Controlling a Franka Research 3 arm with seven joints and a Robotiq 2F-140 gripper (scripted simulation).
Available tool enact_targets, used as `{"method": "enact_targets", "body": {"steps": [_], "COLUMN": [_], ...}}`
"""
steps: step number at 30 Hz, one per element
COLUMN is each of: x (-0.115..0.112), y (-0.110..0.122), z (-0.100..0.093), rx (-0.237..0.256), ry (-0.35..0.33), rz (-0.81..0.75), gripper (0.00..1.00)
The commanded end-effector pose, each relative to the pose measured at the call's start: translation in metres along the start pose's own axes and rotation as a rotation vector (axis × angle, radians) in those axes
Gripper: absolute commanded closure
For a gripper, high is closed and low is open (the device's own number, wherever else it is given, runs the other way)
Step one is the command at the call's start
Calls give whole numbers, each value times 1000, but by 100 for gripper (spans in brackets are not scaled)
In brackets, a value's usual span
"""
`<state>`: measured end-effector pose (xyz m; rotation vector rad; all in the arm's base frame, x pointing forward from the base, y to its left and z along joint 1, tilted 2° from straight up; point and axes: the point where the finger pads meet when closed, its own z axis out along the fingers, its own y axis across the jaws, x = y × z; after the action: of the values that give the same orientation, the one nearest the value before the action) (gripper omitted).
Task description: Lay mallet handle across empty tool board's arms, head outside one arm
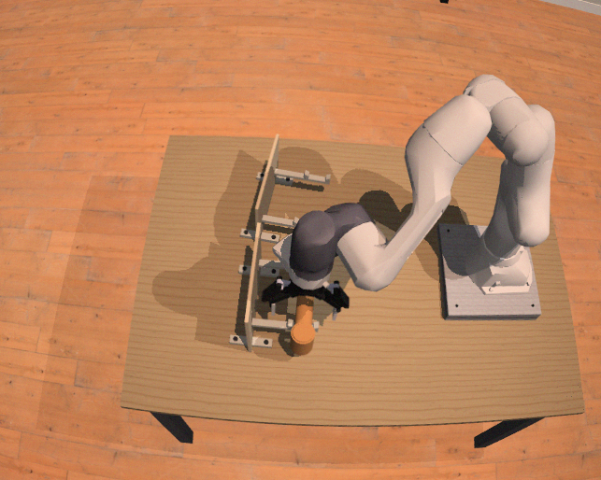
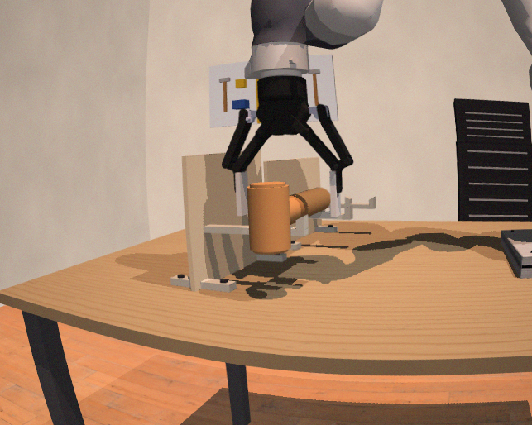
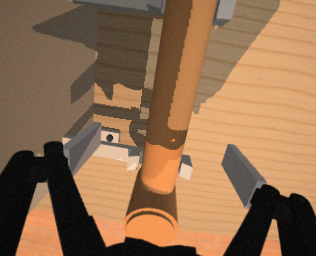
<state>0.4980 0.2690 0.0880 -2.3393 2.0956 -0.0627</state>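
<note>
The orange mallet (image 1: 303, 325) lies across the two arms of the nearer tool board (image 1: 249, 289). Its head (image 2: 268, 217) hangs outside the front arm, and its handle (image 2: 309, 201) runs back under my wrist. My gripper (image 2: 288, 201) is open, with one finger on each side of the handle at handle height, and neither finger touches it. In the wrist view the handle (image 3: 175, 100) runs up between the two finger pads of the gripper (image 3: 162, 160), with the mallet's head near the bottom. The empty tool board (image 1: 266, 175) stands behind, with its arms (image 1: 300, 176) bare.
Both boards stand upright on the left of the gripper, close to the left finger. A holder arm (image 3: 118, 150) with its bracket lies under the handle between the fingers. The robot base plate (image 1: 489, 273) sits at the right of the table.
</note>
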Motion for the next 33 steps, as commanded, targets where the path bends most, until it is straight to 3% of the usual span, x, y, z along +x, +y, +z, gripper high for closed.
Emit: {"method": "enact_targets", "body": {"steps": [1, 31, 32, 33], "x": [0, 0, 0, 0], "y": [1, 1, 1, 1], "z": [2, 2, 2, 2], "rx": [0, 0, 0, 0], "ry": [1, 1, 1, 1], "rz": [4, 4, 4, 4], "gripper": [0, 0, 100, 100]}}
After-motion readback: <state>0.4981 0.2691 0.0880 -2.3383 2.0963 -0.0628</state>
